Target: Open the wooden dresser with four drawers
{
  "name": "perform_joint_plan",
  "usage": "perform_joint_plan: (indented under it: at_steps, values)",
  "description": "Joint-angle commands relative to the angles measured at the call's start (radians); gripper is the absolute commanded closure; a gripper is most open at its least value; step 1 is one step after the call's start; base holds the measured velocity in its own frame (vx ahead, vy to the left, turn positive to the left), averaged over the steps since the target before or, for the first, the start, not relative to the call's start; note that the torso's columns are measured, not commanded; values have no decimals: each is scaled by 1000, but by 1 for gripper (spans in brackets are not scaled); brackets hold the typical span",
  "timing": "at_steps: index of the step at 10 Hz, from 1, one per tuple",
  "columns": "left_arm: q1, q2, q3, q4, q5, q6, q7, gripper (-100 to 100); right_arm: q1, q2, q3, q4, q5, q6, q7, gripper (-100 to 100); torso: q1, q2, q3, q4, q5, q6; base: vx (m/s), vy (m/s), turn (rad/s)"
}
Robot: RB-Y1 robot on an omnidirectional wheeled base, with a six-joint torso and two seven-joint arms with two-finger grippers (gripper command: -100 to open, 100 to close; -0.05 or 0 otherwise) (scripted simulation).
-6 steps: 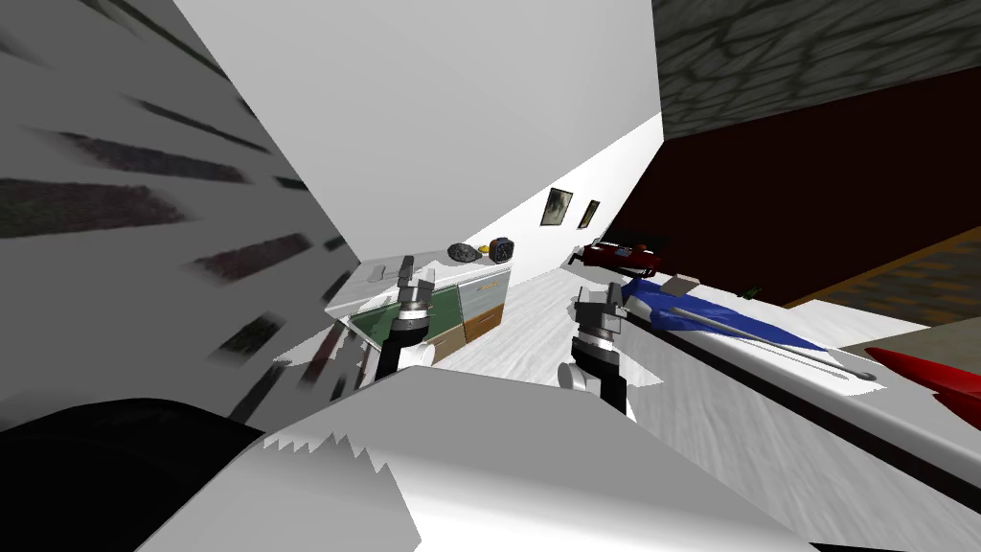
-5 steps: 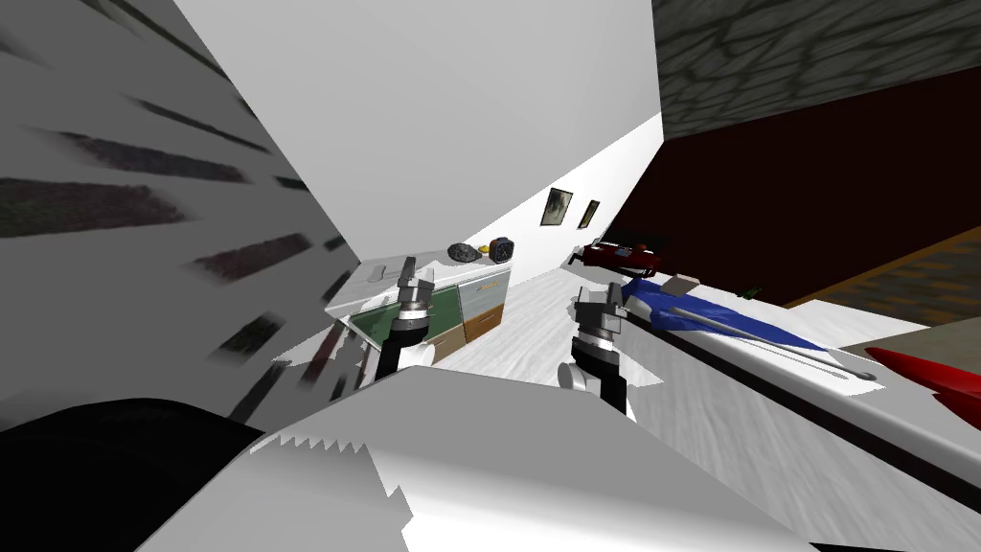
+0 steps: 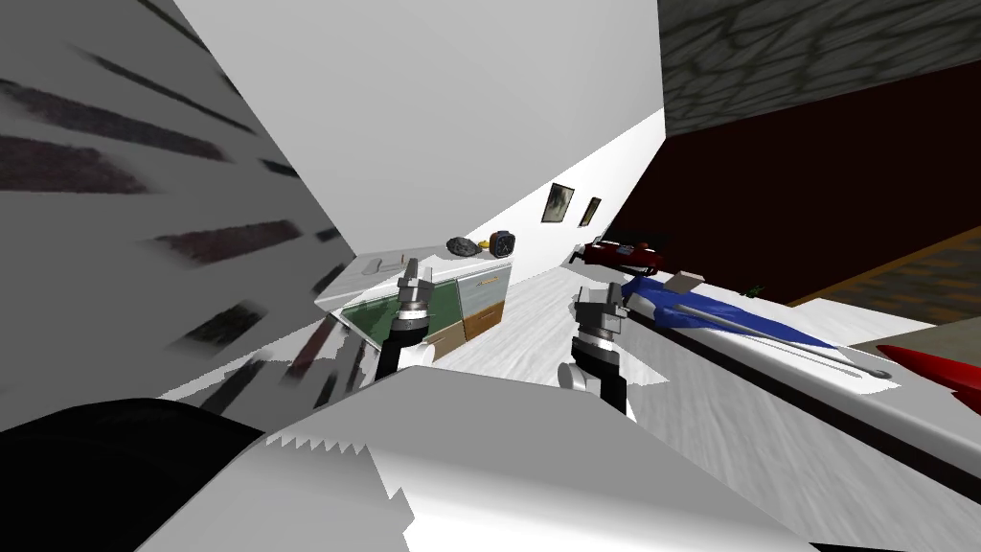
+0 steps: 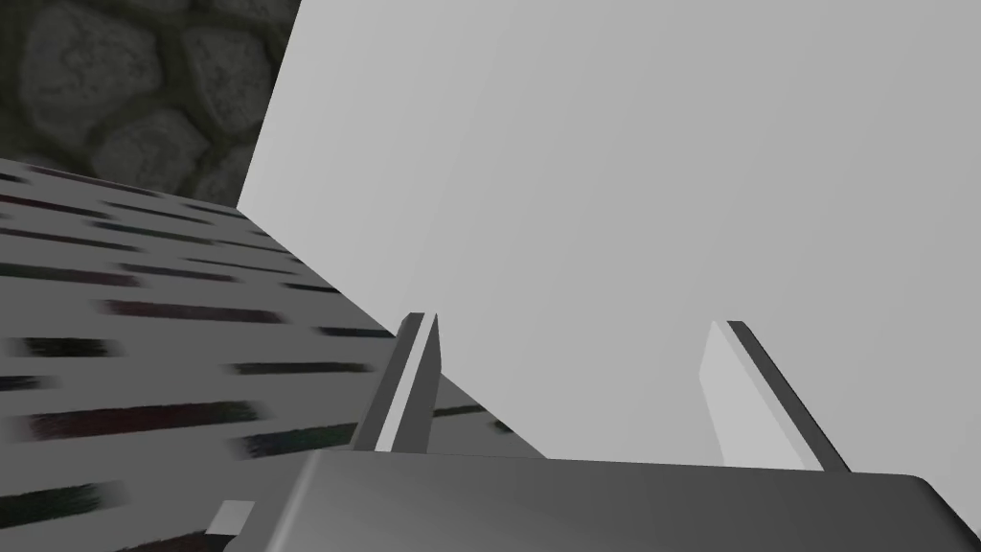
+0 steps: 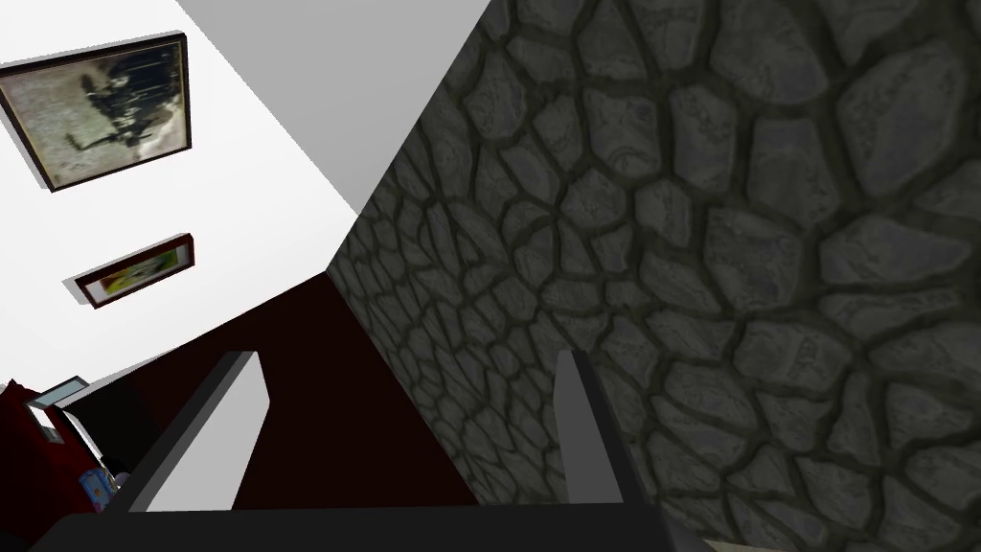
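Head view gives you white-topped, green-, grey- and brown-fronted dresser (image 3: 482,316), behind left gripper (image 3: 409,268); wrist views: it and right gripper (image 5: 407,355) splayed.

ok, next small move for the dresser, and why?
Probably drive forward toward the dresser: it looks out of reach ahead, and the open left tool points at a plain grey wall, no drawer front. The right tool is open too.

On my feed, the dresser with green, grey and brown drawer fronts (image 3: 482,322) looks matt; the dark grey cobbled stone wall (image 5: 728,240) rough; the light grey blade fingers (image 4: 733,402) of my left end effector (image 4: 577,321) smooth, matt.
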Motion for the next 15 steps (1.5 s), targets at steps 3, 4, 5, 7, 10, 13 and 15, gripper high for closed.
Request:
perform_joint_plan:
  at_steps: [3,4,5,7,10,13,15]
  values:
    - [0,0,0,0,0,0,0,0,0,0,0,0,0,0,0,0,0,222,-443,221,0,0,0,0,0]
    - [0,42,3,6,3,2,1,-100,0,0,0,0,0,0,0,0,0,295,-590,295,0,0,25,-17,24]
    - [0,70,6,11,6,3,2,-100,0,0,0,0,0,0,0,0,0,328,-660,328,0,0,38,-46,35]
    - [-1,118,15,27,13,8,5,-100,0,0,0,0,0,0,0,0,-2,339,-684,340,0,0,63,-64,42]
    - [-3,174,39,75,36,23,12,-100,0,0,0,0,0,0,0,0,0,340,-686,341,0,0,126,-94,82]
    - [-6,195,68,131,62,40,21,-100,1,0,0,0,0,0,0,0,-2,341,-685,342,-1,0,167,-157,100]
    - [-8,200,89,170,81,52,28,-100,0,0,0,0,0,0,0,0,1,344,-683,343,0,0,137,-169,79]
